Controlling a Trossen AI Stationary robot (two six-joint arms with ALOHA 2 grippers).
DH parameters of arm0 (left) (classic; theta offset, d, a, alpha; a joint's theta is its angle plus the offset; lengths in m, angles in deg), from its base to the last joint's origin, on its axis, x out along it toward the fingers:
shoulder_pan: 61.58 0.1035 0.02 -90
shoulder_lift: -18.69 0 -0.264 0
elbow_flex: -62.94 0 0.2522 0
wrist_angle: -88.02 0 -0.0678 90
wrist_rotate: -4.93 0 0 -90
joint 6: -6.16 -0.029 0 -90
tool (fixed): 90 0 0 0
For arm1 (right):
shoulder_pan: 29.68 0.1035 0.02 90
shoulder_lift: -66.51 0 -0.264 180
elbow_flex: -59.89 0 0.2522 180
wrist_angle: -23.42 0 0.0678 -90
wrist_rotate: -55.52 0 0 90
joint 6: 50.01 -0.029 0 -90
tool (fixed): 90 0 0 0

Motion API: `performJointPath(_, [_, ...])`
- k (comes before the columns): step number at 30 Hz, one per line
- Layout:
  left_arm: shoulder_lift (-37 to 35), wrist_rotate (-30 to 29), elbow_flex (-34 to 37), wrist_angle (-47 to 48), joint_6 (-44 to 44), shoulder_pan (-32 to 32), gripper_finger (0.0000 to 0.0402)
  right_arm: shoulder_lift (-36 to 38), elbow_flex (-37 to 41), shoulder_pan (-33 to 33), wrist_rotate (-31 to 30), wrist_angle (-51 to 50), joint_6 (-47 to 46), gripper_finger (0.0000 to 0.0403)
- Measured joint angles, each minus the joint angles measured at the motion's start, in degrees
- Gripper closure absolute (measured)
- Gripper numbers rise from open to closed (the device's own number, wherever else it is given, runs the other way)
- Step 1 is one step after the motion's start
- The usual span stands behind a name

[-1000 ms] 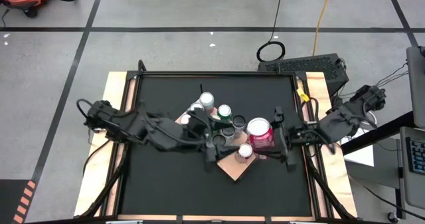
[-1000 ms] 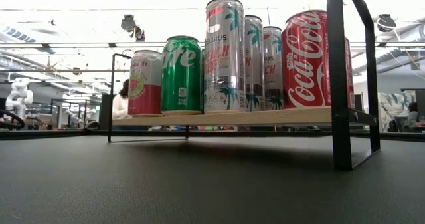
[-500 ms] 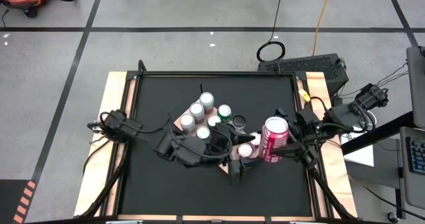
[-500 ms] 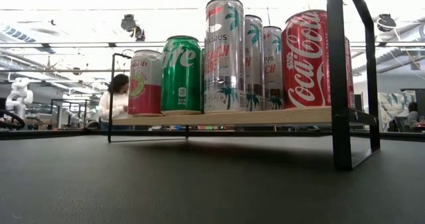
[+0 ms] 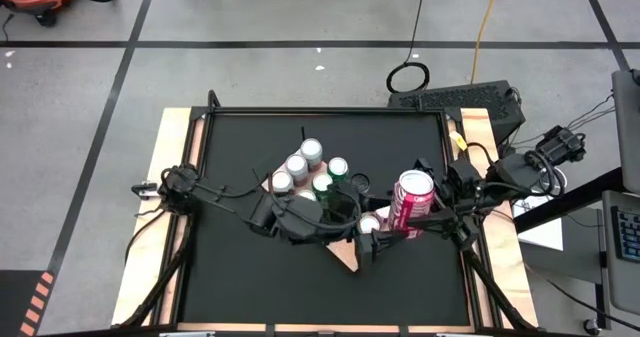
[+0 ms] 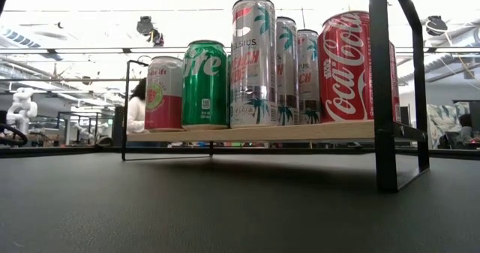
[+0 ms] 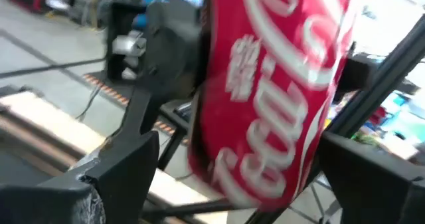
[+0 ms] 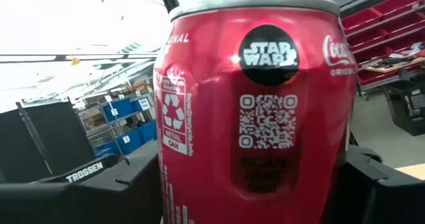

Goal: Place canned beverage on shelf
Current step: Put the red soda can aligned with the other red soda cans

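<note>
A red Coca-Cola can (image 5: pixel 411 203) hangs high above the table's right half, with my right gripper (image 5: pixel 428 215) shut on it. My left arm reaches across from the left. Its gripper (image 5: pixel 383 239) is open, one finger on either side of the same can (image 7: pixel 265 98); whether they touch it I cannot tell. The shelf (image 6: pixel 247 131), a tan board on black rods, stands mid-table and carries several cans, among them a green one (image 6: pixel 205 84) and another Coca-Cola can (image 6: pixel 346 67). My right gripper pinches the can's side wall (image 8: pixel 174 184) between its two fingers (image 8: pixel 126 181), one on each side, below the printed code. The fingers come from the table's right side, roughly level. The can is lifted clear of table and shelf and leans a little.
The shelf's cans (image 5: pixel 305 162) cluster just left of the held can, and a corner of the board (image 5: pixel 350 259) shows below my left arm. Pale wooden rails (image 5: pixel 170 177) line the black table. A keyboard (image 5: pixel 455 99) lies beyond the far right corner. A person (image 6: pixel 137 106) sits in the background.
My left gripper has swung from the shelf's cans toward the table's right, up to the held can, staying open. My right gripper has drawn the can a little toward the right edge and tipped it, so the can now leans instead of showing its top straight up.
</note>
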Motion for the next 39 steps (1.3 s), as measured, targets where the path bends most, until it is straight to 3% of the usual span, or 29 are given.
performJointPath(4, [0.1, 1.9, 0.0, -3.0, -3.3, 0.9, 0.001, -0.1, 0.0, -0.8, 0.1, 0.0, 0.0, 0.0126])
performJointPath(23, [1.1, 5.7, 0.1, -2.8, -3.3, 1.9, 0.0008, -0.4, 0.0, -1.3, -0.2, -0.1, 1.3, 0.0126])
performJointPath(34, [1.4, 4.6, 0.1, -1.1, -3.8, 1.7, 0.0105, -1.6, 0.0, -1.6, -0.2, -0.6, 0.6, 0.0126])
performJointPath(39, [1.4, 4.7, 0.1, -0.3, -3.2, 1.7, 0.0113, -1.5, 0.0, -1.6, -1.1, -1.4, -1.0, 0.0115])
